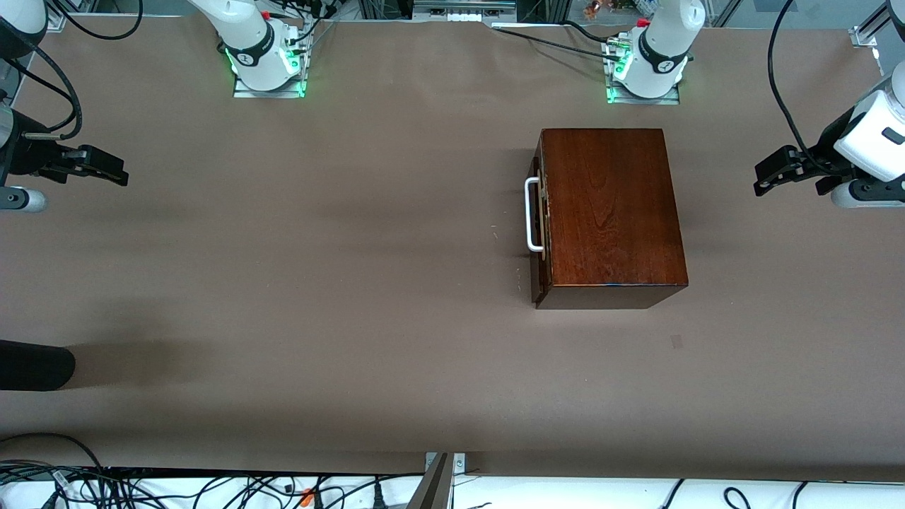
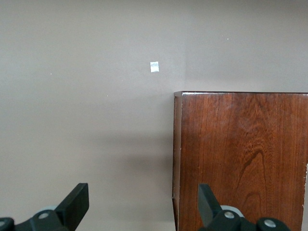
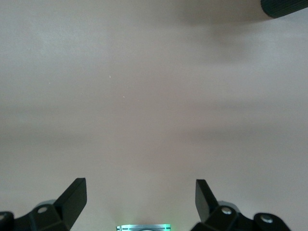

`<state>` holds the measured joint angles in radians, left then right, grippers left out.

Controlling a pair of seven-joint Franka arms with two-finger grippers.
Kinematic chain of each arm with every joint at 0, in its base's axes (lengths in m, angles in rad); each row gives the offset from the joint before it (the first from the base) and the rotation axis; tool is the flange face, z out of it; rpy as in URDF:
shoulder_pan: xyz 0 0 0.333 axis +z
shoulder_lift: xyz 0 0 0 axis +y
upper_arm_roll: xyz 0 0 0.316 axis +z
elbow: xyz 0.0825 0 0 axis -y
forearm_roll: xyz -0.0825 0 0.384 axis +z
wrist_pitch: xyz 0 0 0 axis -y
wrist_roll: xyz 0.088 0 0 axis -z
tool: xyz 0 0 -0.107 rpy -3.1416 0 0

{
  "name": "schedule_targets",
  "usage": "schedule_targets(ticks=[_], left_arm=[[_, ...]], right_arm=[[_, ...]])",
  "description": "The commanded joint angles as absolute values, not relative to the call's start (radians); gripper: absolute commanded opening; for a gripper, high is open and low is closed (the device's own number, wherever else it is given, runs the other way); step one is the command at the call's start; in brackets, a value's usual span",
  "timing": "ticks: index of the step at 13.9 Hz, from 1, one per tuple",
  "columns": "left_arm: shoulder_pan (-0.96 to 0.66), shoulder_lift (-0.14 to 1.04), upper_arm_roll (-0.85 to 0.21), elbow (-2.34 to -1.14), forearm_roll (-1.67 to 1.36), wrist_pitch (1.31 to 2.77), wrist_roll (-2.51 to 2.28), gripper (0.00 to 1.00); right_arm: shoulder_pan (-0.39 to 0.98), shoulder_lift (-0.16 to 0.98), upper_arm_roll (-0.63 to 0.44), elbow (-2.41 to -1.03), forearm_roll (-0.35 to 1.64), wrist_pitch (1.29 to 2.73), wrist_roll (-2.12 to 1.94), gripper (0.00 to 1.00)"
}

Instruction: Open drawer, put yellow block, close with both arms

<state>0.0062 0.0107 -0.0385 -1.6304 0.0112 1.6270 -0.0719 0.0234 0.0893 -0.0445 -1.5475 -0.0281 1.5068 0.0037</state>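
The dark mahogany box (image 1: 609, 212) stands on the table near the left arm's base. Its drawer (image 1: 541, 219) is pushed in, and the white bar handle (image 1: 534, 215) faces the right arm's end of the table. The yellow block is out of view. My left gripper (image 1: 762, 178) hangs open and empty above the table at the left arm's end, beside the box. In the left wrist view (image 2: 143, 204) it is open, with the box (image 2: 240, 159) by one finger. My right gripper (image 1: 120, 173) hangs open and empty over bare table at the right arm's end, and is open in its wrist view (image 3: 140, 199).
A black rounded object (image 1: 35, 365) pokes in at the right arm's end, nearer the front camera; it also shows in the right wrist view (image 3: 286, 7). A small pale mark (image 1: 676, 341) lies on the brown table (image 1: 318, 283) nearer the camera than the box.
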Motion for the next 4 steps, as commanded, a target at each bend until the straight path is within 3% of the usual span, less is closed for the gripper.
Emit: schedule_targets(ticks=[1, 4], left_arm=[[0.006, 0.014, -0.038, -1.605, -0.006, 1.603, -0.061, 1.0], [0.006, 0.017, -0.04, -1.603, -0.006, 1.603, -0.061, 1.0]], right_arm=[[0.008, 0.063, -0.028, -1.572, -0.041, 1.503, 0.015, 1.0], [0.008, 0.063, -0.028, -1.572, -0.041, 1.503, 0.015, 1.0]])
